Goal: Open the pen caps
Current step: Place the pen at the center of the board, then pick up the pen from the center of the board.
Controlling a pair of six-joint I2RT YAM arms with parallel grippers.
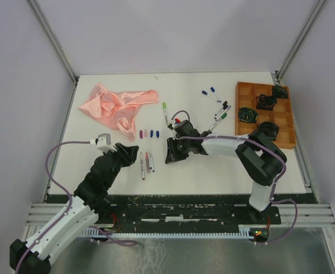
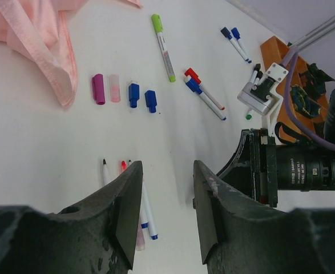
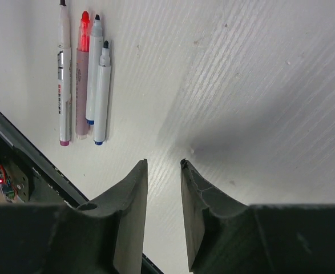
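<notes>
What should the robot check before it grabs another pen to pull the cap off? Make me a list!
1. Left gripper empty: ok, jaws apart, nothing between them.
2. Right gripper empty: ok, jaws apart, nothing between them.
3. Four opened pens lying side by side: ok.
4. Four loose caps in a row beside the pink cloth: ok.
5. Every pen opened: not ok. The green pen and the red and blue pens have their caps on.
</notes>
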